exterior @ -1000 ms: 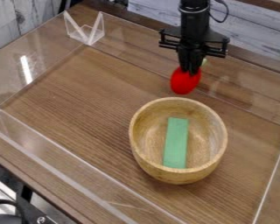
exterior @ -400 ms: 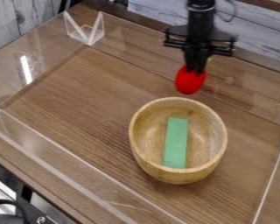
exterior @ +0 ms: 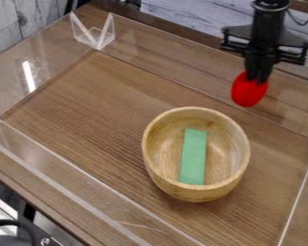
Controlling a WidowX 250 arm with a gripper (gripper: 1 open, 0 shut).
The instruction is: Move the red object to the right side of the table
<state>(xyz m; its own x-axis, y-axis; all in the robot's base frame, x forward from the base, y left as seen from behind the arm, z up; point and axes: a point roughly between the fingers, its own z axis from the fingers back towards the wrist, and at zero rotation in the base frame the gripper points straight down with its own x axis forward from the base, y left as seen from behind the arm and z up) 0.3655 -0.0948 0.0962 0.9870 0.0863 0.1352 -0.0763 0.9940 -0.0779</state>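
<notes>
In the upper right of the frame, the black end effector (exterior: 257, 69) is clamped on the top of a red strawberry-like toy (exterior: 249, 91), which hangs below its fingertips. At the lower centre, a round light wooden bowl (exterior: 168, 174) stands on the brown wood-grain counter (exterior: 86, 115), with a flat green block (exterior: 192, 157) lying inside it, apart from the toy. A clear angular plastic piece (exterior: 95, 33) stands at the upper left. Black cables (exterior: 18, 227) show in the lower left corner.
</notes>
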